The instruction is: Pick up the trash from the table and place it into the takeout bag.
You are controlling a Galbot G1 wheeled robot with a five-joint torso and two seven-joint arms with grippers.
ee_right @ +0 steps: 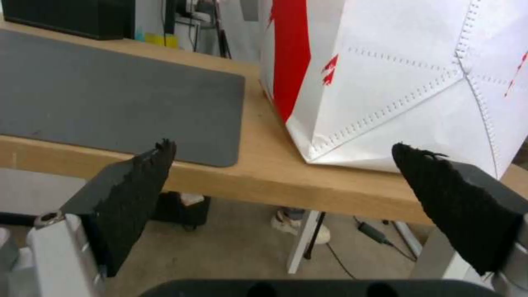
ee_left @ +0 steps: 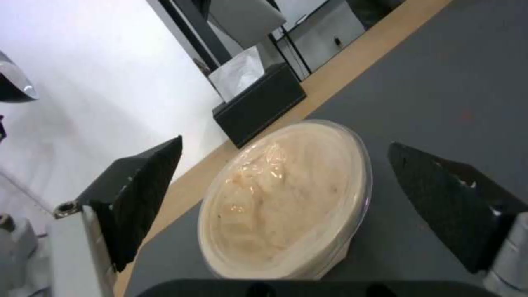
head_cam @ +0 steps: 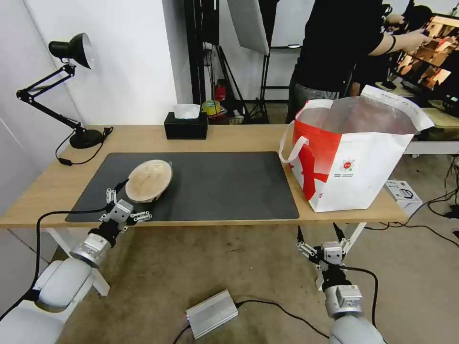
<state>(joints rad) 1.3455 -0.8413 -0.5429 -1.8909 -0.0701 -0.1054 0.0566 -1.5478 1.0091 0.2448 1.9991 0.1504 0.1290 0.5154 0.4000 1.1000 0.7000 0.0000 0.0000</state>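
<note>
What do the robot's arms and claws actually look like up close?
Each arm has a smooth white rounded shell that narrows to a silver metal wrist with black rings. The left gripper and right gripper are silver linkages ending in two black wedge-shaped fingers with rough, toothed pads. A black cable runs along each arm.

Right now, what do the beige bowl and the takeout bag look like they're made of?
The beige bowl looks like clear glossy plastic, with film or lid over pale contents, judging by the shiny highlights. The takeout bag looks like white-and-red woven or laminated fabric with stitched seams and a silver foil lining.
</note>
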